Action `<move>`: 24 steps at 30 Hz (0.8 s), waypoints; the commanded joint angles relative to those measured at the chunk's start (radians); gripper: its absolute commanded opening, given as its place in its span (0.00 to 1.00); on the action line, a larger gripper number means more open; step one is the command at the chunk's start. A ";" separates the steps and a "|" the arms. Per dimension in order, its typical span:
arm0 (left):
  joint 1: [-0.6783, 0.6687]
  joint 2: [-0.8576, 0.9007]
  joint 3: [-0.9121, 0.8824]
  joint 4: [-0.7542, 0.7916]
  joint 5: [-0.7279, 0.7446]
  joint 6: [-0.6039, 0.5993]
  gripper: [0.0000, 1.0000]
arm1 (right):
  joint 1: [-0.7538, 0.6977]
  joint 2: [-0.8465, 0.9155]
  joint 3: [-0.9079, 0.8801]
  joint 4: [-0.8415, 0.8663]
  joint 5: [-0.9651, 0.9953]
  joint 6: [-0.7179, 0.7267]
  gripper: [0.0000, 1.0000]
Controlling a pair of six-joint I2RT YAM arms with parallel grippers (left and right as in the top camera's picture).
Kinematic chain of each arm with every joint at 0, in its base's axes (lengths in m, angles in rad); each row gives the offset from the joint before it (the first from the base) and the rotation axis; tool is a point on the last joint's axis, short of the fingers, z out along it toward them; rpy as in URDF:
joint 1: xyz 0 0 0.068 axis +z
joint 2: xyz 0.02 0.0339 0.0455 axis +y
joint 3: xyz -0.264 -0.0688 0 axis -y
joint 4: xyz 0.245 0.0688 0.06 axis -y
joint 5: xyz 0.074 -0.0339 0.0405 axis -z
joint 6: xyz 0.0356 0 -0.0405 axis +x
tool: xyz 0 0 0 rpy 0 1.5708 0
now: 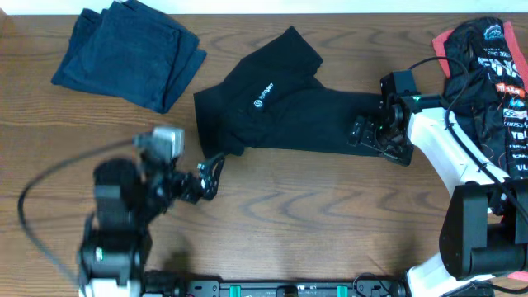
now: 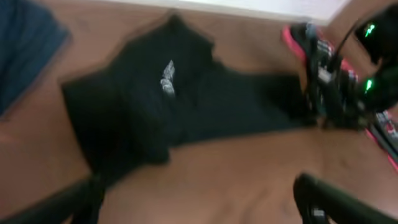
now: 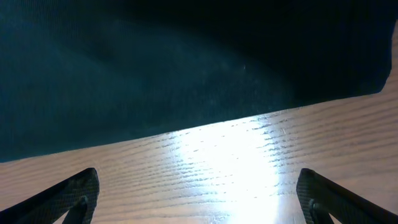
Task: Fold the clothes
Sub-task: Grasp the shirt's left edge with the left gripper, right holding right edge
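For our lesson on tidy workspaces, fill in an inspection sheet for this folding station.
Surface: wooden table, bare grain in front.
Job's things: black shirt lying mid-table, rumpled; dark blue garment folded, far left; printed pile far right.
Clutter: nothing seen.
Grippers: left gripper open, by shirt's near-left corner; right gripper open, at its right edge.
Cables: black cable loops off left arm; more cables cross the pile.
Surroundings: white strip beyond far edge.

A brown wood-grain table (image 1: 313, 206) has a black rail (image 1: 272, 289) along its near edge.
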 commanded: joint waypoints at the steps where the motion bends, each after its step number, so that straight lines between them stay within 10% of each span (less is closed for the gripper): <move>1: -0.031 0.209 0.142 -0.123 0.064 0.054 0.98 | 0.016 0.005 -0.001 -0.004 0.000 0.017 0.99; 24: -0.096 0.855 0.193 0.041 0.012 -0.359 0.98 | 0.019 0.005 -0.001 -0.035 0.000 0.017 0.99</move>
